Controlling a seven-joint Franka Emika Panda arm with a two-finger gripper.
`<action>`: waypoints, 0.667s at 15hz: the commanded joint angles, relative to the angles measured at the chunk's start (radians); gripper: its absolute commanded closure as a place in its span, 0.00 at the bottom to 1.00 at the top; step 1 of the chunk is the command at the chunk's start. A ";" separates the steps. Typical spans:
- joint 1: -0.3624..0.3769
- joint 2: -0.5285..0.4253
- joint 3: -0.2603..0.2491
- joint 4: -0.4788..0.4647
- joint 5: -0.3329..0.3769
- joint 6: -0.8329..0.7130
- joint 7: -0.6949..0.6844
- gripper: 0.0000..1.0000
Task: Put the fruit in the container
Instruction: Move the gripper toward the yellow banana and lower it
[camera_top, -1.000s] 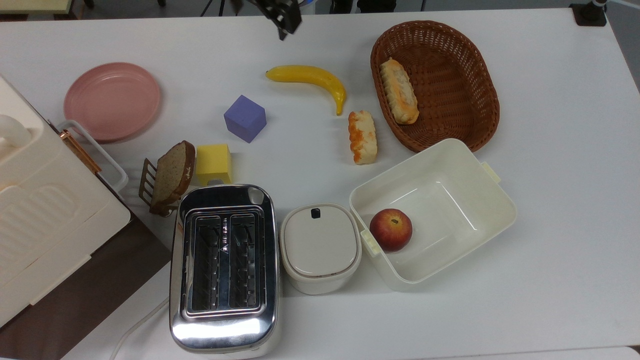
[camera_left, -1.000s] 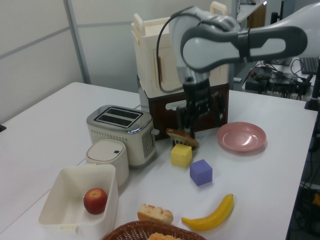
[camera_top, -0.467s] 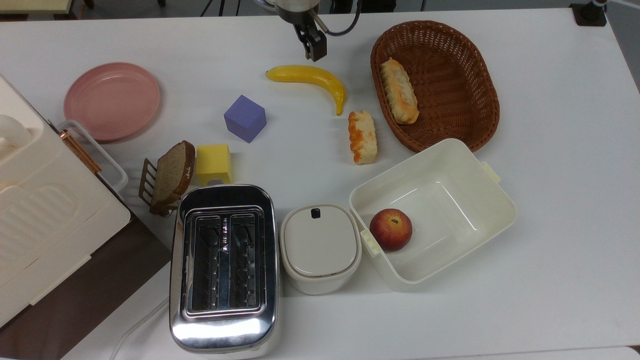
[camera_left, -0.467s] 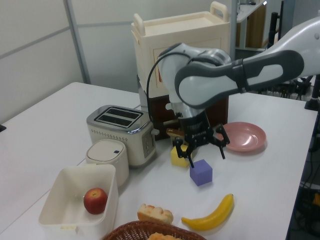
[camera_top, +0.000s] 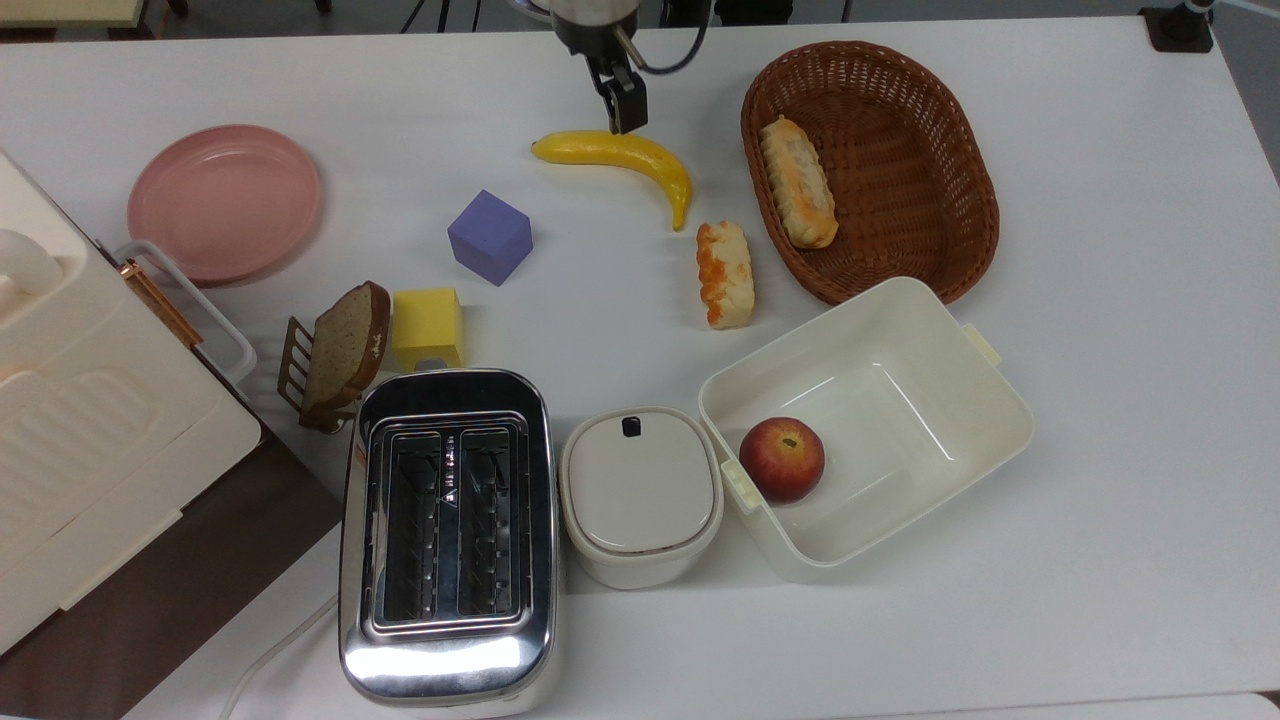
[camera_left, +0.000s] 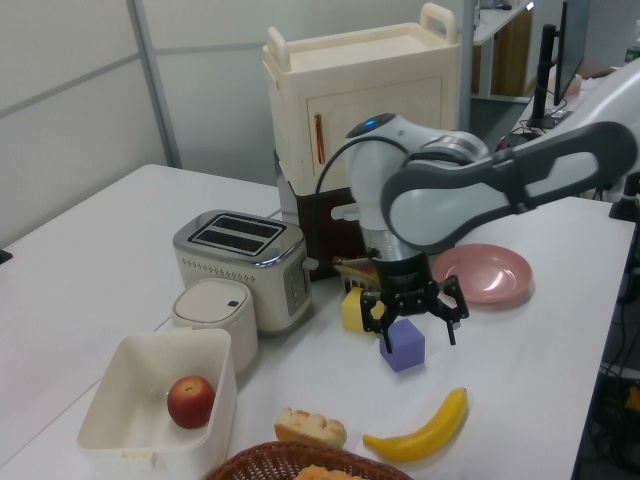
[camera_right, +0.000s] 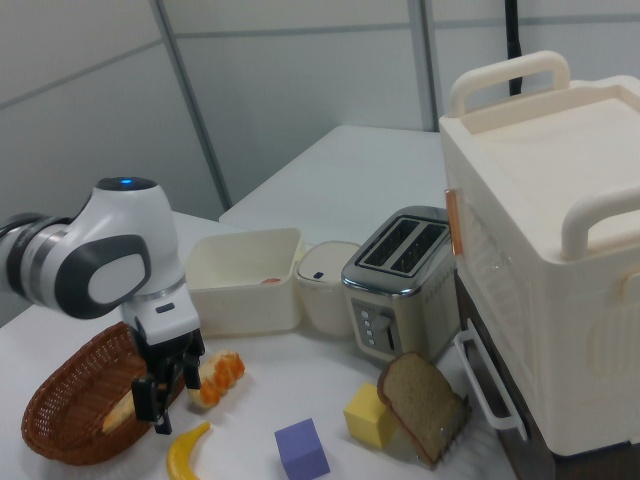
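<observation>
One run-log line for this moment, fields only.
phase: approach | claw: open, above banana | banana: on table | tub: holds apple

1. I see my arm reaching in from the top view's upper edge, its white and grey links bent over at the wrist so the hand points straight down.
2. My gripper (camera_left: 415, 322) hangs low above the table in the left view, its two black fingers (camera_left: 449, 316) spread apart with nothing between them.
3. In the right view the gripper (camera_right: 167, 392) also points downward, below the rounded white wrist.
</observation>
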 joint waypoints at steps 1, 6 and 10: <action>0.021 -0.137 -0.019 -0.156 0.013 0.119 0.020 0.00; 0.029 -0.152 -0.017 -0.248 0.000 0.208 0.019 0.00; 0.033 -0.146 -0.013 -0.303 -0.003 0.306 0.069 0.00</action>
